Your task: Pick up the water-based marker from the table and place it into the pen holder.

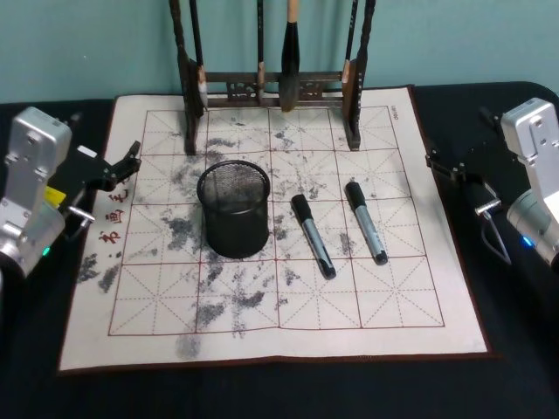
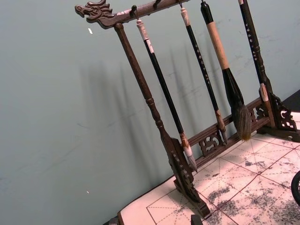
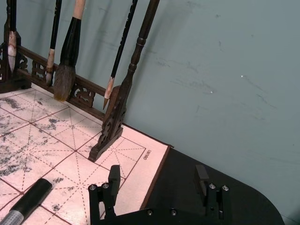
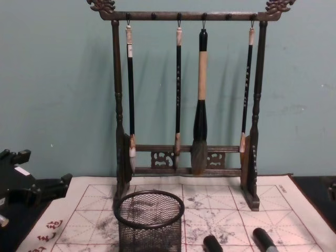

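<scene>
Across the black counter point(image 1: 515, 375) lies a white calligraphy mat point(image 1: 384, 323) with red grid lines and grey ink stains. A carved wooden brush rack point(image 1: 323, 85) stands along its far edge. The black mesh pen holder point(image 1: 232, 231) sits upright near the mat's middle.

Just to the right of it two markers lie flat and nearly parallel. Both have a black cap at the far end and a grey barrel running toward the robot, slanted slightly right. The pictures do not show which of them is water-based.

The right-hand marker point(image 1: 365, 222) is closer to the right end effector point(image 1: 445, 161), which hovers with its fingers spread at the mat's right edge. From there both markers lie to the left and nearer the robot, so the right arm looks best placed. The left-hand marker point(image 1: 313, 236) lies between its twin and the holder.

The left end effector point(image 1: 129, 159) hangs released at the mat's left edge, beyond the holder.
</scene>
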